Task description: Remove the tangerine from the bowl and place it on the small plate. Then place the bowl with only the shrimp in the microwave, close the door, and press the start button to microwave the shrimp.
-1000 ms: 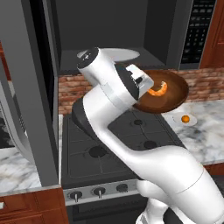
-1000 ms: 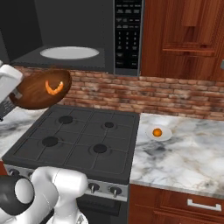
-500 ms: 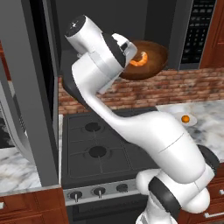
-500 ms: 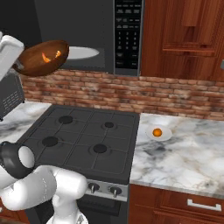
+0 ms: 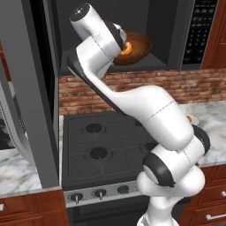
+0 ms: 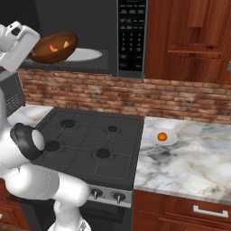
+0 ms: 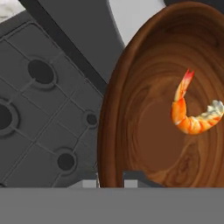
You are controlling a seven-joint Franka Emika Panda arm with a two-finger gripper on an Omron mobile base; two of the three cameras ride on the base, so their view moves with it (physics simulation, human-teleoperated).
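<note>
Partly hidden, pincer (image 7: 110,181) grips bowl (image 7: 175,100) rim, shrimp (image 7: 192,109) inside

Dark-brown wood-grained bowl (image 7: 144,109), pale-striped orange shrimp (image 7: 192,114)

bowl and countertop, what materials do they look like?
Bowl: looks like glossy dark-brown wood, with swirling grain rings visible inside around the shrimp. Countertop: looks like polished white marble with grey veining; could be a printed surface, since everything here is rendered.
</note>
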